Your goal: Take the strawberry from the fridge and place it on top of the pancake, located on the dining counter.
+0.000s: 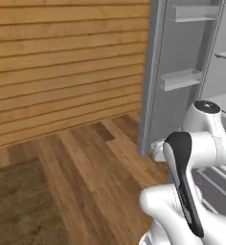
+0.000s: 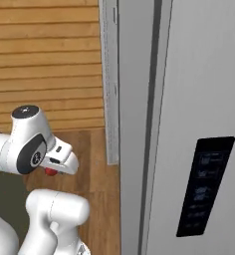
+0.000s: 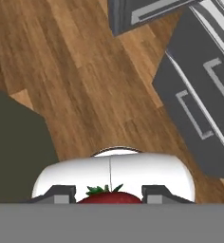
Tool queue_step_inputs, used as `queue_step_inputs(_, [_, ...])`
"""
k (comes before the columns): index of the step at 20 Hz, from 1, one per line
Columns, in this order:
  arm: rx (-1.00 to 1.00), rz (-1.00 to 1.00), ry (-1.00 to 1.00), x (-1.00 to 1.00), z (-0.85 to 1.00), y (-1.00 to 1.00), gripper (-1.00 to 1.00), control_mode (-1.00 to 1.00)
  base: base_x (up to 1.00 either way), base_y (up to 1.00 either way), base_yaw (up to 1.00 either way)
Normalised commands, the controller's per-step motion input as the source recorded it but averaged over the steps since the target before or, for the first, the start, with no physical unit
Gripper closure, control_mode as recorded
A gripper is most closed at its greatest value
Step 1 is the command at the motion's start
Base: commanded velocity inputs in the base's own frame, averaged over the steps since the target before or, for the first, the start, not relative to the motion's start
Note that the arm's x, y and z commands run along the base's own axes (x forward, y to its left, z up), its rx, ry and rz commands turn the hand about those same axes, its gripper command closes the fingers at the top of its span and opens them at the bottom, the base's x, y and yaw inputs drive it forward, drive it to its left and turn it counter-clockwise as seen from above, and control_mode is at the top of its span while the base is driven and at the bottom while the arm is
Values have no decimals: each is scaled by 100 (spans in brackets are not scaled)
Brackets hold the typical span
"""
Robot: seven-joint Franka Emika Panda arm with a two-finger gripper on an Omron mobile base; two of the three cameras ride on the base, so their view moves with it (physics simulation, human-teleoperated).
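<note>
Strawberry (image 3: pixel 109 197): red, green leafy cap. Fridge (image 2: pixel 189 99): light grey outside, black panel (image 2: pixel 205 187), white shelves within. Floor (image 1: pixel 86 177): brown wood planks; wall (image 1: pixel 62 62): lighter tan horizontal boards; rug (image 1: pixel 19 210): dark olive-brown.

The strawberry (image 3: pixel 109 195) sits between the tool's (image 3: pixel 109 192) fingers, above the floor (image 3: pixel 85 85). The fridge (image 2: pixel 189 99) stands to the right, its open door (image 1: pixel 175 72) ahead.

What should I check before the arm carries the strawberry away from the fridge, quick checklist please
1. Strawberry between the gripper fingers: ok, red fruit with green leaves sits there.
2. Grip is firm: cannot tell, contact is hidden.
3. Gripper out of the fridge: ok, it hangs over the wooden floor.
4. Left fridge door open: ok, though it stands near the arm.
5. Pancake and dining counter located: cannot tell.
</note>
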Motion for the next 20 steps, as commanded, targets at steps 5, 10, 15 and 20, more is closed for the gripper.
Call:
queue_step_inputs(5, [0,0,0,0,0,0,100,100,-22,40,66])
queue_step_inputs(10, [0,0,0,0,0,0,100,100,28,35,23])
queue_step_inputs(15, [0,0,0,0,0,0,100,100,97,47,-3])
queue_step_inputs(20, [0,0,0,0,0,0,100,100,100,40,-7])
